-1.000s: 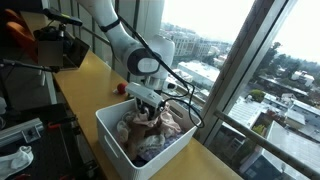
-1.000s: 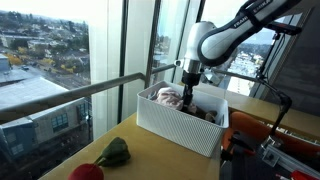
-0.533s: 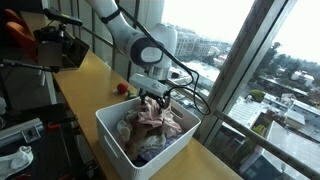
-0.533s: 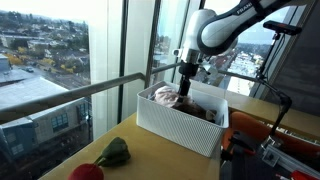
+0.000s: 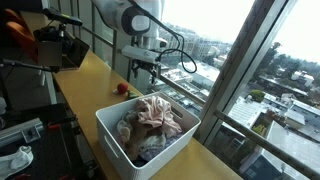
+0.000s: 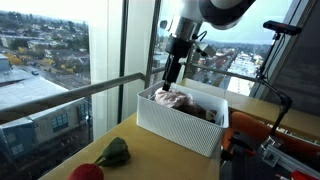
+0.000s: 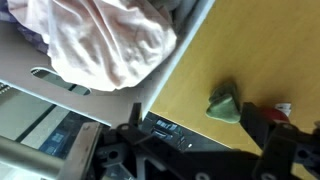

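Observation:
A white basket (image 5: 110,135) (image 6: 175,128) stands on the wooden table, full of clothes. A pink cloth (image 5: 155,115) (image 6: 170,97) lies loose on top of the pile. My gripper (image 5: 143,68) (image 6: 168,82) hangs open above the basket's end, well clear of the cloth and holding nothing. In the wrist view the gripper (image 7: 195,128) has its dark fingers spread wide over the table edge. There the pink cloth (image 7: 110,40) fills the upper left inside the basket (image 7: 60,85). A green soft thing (image 7: 224,103) lies on the table between the fingers' line.
A red thing (image 6: 88,171) (image 5: 122,88) lies by the green one (image 6: 113,152) on the table (image 7: 250,50) beyond the basket's end. Large windows run along the table. Black equipment (image 5: 60,45) and stands sit at the table's other end.
The gripper opened and let go of the pink cloth, which dropped onto the pile. The arm then rose and drew back toward the basket's end near the red and green things.

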`<action>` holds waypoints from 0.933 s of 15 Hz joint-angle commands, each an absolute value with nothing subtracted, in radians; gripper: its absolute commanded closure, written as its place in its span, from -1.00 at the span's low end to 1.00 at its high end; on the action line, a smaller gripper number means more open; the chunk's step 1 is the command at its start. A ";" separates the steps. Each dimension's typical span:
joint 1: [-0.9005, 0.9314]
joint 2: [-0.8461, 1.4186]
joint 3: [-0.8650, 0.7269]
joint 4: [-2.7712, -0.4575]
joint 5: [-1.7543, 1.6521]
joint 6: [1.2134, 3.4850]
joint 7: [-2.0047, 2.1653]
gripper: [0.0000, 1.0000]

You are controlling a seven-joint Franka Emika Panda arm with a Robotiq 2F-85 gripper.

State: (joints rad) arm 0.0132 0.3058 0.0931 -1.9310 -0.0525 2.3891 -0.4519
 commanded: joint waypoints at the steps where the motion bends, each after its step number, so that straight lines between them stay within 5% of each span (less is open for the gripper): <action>1: 0.057 0.344 0.138 -1.907 -0.052 2.390 -0.436 -1.00; 14: 0.222 0.647 0.233 -1.685 -0.115 2.367 -0.454 -1.00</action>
